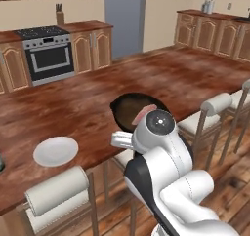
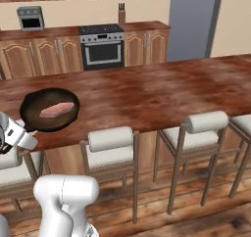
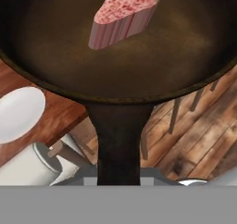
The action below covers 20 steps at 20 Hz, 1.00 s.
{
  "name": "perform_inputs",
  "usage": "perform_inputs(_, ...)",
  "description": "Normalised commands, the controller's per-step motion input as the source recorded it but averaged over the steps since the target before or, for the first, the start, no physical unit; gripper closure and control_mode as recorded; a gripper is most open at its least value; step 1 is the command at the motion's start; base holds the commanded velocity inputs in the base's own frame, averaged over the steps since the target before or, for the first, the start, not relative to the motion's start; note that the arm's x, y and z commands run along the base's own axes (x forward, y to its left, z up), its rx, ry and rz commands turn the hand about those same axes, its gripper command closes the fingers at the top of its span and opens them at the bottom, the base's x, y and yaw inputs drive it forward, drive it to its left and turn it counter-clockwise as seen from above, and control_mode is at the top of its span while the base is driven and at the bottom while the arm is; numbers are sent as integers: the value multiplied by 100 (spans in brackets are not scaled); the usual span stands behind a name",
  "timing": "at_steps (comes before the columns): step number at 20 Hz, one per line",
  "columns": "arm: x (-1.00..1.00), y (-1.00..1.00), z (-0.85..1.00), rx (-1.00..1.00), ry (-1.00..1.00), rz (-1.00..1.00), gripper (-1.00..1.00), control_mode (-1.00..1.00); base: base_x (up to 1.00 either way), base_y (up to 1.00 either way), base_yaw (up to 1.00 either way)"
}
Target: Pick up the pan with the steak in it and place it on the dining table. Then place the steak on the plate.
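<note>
There are no words, numbers, labels or signs to read anywhere in these pictures. Nothing has writing on it.

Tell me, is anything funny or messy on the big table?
Nothing is spilled or broken. The pan is in the air over the dining table's near edge, its handle held by the claw, steak still inside. The plate is bare.

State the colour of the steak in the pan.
Pinkish-red steak, clearest in the hand view.
</note>
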Motion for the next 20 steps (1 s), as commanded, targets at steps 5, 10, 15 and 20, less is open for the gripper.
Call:
perform_inputs(5,0,0,0,0,0,0,100,100,6,-55,15)
perform_inputs(10,0,0,0,0,0,0,100,100,11,-2,0)
perform_inputs(15,0,0,0,0,0,0,100,100,52,0,0)
perform_inputs(20,0,0,0,0,0,0,100,100,57,0,0)
